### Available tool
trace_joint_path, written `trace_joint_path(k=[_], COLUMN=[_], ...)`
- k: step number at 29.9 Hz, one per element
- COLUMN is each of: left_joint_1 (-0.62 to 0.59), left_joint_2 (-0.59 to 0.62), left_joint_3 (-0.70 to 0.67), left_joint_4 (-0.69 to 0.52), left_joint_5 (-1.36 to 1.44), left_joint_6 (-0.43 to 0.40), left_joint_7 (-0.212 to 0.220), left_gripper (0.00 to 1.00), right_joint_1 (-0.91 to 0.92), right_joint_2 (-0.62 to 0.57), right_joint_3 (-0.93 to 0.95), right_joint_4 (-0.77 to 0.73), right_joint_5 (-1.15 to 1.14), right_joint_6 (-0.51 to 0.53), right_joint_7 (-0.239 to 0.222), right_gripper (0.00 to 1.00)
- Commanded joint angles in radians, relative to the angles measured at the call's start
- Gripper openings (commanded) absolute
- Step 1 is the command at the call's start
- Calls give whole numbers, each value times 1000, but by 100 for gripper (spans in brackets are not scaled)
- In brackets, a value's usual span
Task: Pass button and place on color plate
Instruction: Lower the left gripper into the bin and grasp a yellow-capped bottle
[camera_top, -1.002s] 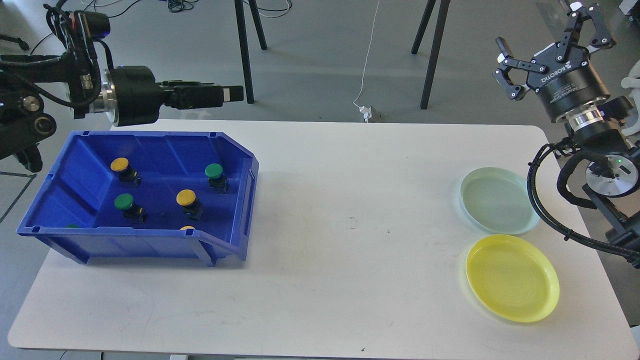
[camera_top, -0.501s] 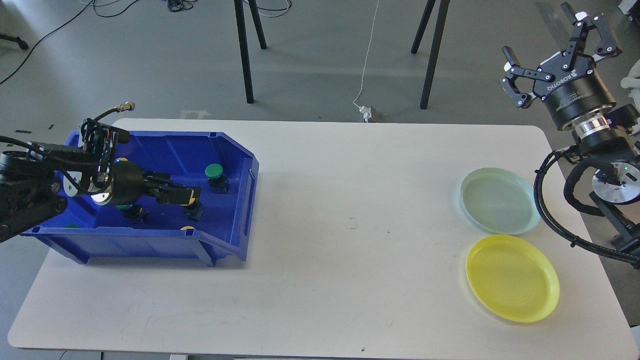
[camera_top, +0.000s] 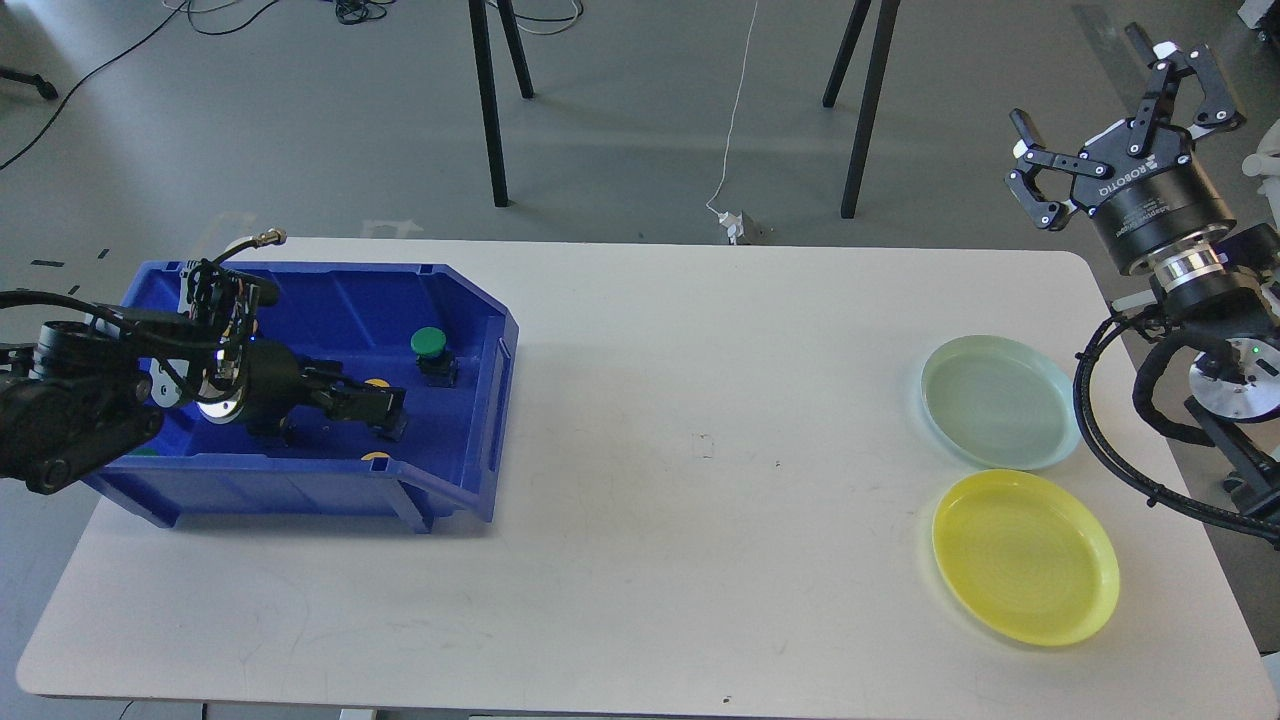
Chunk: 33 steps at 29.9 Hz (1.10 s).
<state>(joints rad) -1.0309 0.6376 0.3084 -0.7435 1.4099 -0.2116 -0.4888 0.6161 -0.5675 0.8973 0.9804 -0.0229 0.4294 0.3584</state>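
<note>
Head view shows my left gripper (camera_top: 385, 405) low inside the blue bin (camera_top: 470, 300), at the yellow button (camera_top: 377, 384), mostly hidden behind my fingers; I cannot tell whether the jaws have closed on it. A green button (camera_top: 429, 343) sits just beyond. The button looks small, light and rigid, with a smooth, probably slippery cap, so the black base seems the better hold. My right gripper (camera_top: 1110, 110) hangs spread open, far right, past the table's back right corner.

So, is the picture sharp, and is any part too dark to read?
Head view: sharp overall, soft even light. The left claw is dark inside the blue bin, so its fingers blend together. The right claw shows clearly, and both plates show no glare.
</note>
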Motion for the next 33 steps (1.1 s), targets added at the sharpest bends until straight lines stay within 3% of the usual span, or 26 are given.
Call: trace_joint_path(k=[1,11,20,24,25,28,31,33], left_joint_1=[14,20,28,49,48,49,49,48], left_joint_2=[-4,-30,-38,-36,-36,-38,-38,-38], left_joint_3=[0,-3,5,5,5,5,5,0], left_joint_4=[6,24,39,42,49,62,62,62], left_joint_5=[0,-6,-3,1,1,1,1,3], left_joint_6=[0,3,18,24,30,35,38,40], left_joint_7=[0,0,0,0,0,0,0,0], left_gripper=[99,94,71,46,44,21,7,5], right_joint_1=[-1,-2,-12,-19,-21,-21,-21,-22], right_joint_2=[-5,-5,-5,-5,-5,-5,-5,-5], right_joint_3=[0,0,2,2,2,2,2,2], right_joint_4=[0,0,0,0,0,0,0,0], right_joint_5=[0,0,0,0,0,0,0,0], right_joint_6=[0,0,0,0,0,0,0,0], right_joint_7=[1,1,1,1,1,1,1,1], right_gripper=[99,99,99,99,99,99,99,99])
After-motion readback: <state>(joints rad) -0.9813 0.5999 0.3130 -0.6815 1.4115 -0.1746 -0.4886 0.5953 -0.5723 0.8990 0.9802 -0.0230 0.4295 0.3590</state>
